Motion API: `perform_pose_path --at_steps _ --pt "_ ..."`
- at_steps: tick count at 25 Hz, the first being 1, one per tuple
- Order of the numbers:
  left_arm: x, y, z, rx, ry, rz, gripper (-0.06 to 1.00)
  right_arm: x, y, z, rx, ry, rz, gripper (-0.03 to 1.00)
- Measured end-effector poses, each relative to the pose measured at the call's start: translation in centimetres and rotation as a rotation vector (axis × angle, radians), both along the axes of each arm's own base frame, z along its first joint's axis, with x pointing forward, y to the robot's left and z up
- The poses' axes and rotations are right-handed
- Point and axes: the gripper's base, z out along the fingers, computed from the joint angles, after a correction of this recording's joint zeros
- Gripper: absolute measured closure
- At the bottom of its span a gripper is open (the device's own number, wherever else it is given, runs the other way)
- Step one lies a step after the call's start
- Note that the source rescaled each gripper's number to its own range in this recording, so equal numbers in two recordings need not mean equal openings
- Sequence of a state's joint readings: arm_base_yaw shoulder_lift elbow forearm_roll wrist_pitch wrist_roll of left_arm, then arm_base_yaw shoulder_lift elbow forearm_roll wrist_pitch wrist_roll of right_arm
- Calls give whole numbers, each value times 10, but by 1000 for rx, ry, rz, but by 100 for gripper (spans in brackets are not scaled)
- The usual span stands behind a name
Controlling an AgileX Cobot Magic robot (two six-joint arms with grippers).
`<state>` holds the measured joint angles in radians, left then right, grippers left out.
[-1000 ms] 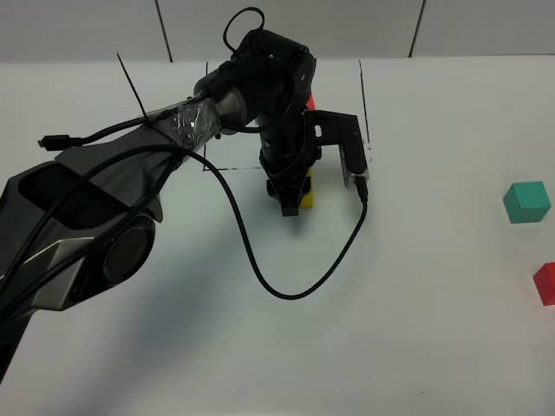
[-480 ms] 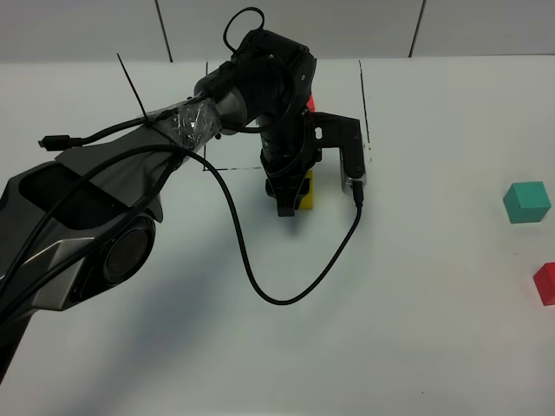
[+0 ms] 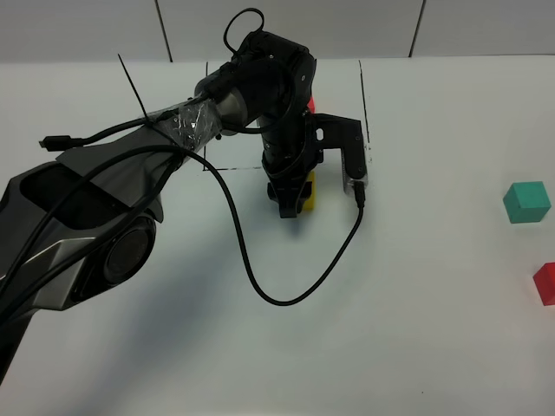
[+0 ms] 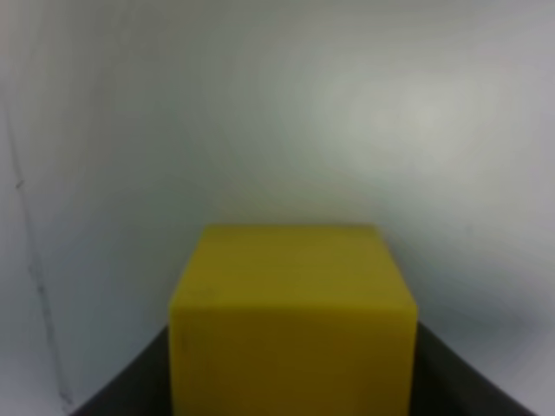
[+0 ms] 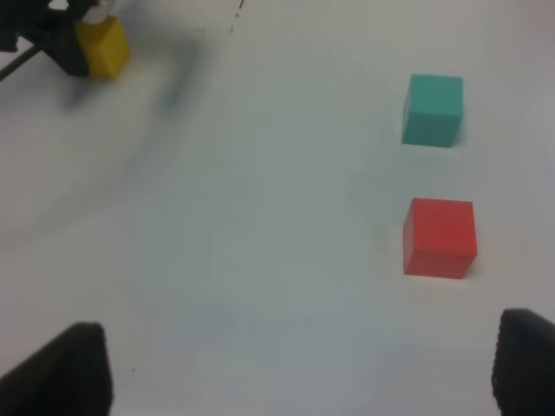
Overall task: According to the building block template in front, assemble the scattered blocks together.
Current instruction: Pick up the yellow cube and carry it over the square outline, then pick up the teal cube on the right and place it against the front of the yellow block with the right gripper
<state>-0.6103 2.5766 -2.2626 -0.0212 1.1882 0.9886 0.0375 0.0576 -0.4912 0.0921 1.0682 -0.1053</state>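
Observation:
The yellow block (image 3: 305, 192) rests on the table just in front of the black drawn frame (image 3: 364, 95). My left gripper (image 3: 290, 204) stands over it. In the left wrist view the yellow block (image 4: 293, 312) sits between the dark fingers (image 4: 130, 390), which lie close along its sides; whether they press on it does not show. Most of the template is hidden behind the left arm; only a red bit (image 3: 310, 102) shows. The teal block (image 3: 526, 201) (image 5: 433, 109) and the red block (image 3: 545, 283) (image 5: 440, 237) lie apart at the far right. My right gripper (image 5: 303, 373) is open above the table near them.
A black cable (image 3: 260, 277) loops from the left wrist over the table in front of the yellow block. The left arm's grey body (image 3: 87, 217) covers the left side. The table's far edge meets a wall (image 3: 347, 26).
The left wrist has turned and shifted very slightly at the yellow block, and the cable loop has swung a little. The blocks on the right have not moved.

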Motion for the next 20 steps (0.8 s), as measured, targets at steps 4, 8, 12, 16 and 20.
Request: perform_pose_path --at_steps 4,8,12,16,20 --pt "-1 -1 12 -22 -14 2 35 0 0 0 0 0 0 20" --pt "-4 -4 42 -97 -28 28 11 0 0 0 0 0 0 20" --pt "-4 -2 63 -135 -53 64 5 0 0 0 0 0 0 20" --pt "3 10 69 -157 -46 182 4 0 0 0 0 0 0 20" --pt "18 36 77 -177 -45 371 4 0 0 0 0 0 0 20"
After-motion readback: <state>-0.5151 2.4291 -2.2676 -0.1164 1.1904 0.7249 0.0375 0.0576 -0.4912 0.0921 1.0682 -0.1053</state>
